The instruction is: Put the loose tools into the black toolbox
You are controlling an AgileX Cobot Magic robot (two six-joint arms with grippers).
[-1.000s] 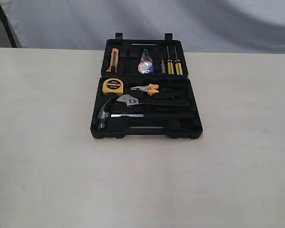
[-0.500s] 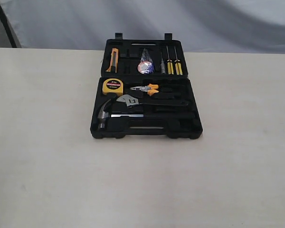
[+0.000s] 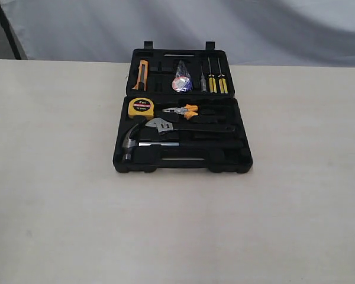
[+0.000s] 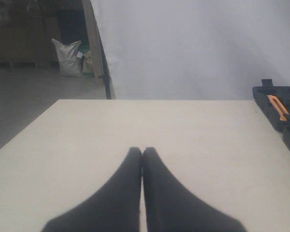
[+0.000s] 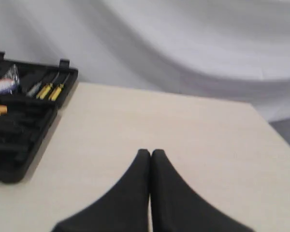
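The large black plastic two-halved toolbox (image 3: 165,166) lay open flat at the middle of the pale beige table (image 3: 59,189), its hinge tabs toward the grey backdrop. In the near half, the steel claw hammer with a chrome, black-sleeved shaft (image 3: 132,142) sat along the front. The black adjustable wrench with a silver jaw (image 3: 165,126) lay just behind it. The yellow tape measure (image 3: 141,107) and the small pliers with orange-yellow arms (image 3: 183,110) filled the row beyond. In the far half, the small black tape roll with a blue-red label (image 3: 181,84) rested between an orange utility knife (image 3: 141,74) and yellow-handled screwdrivers (image 3: 217,84). The left gripper (image 4: 142,152) hung over bare table off to the box's left, its black fingers pressed together on nothing. The right gripper (image 5: 150,153) hung likewise on the box's right, tips touching and empty.
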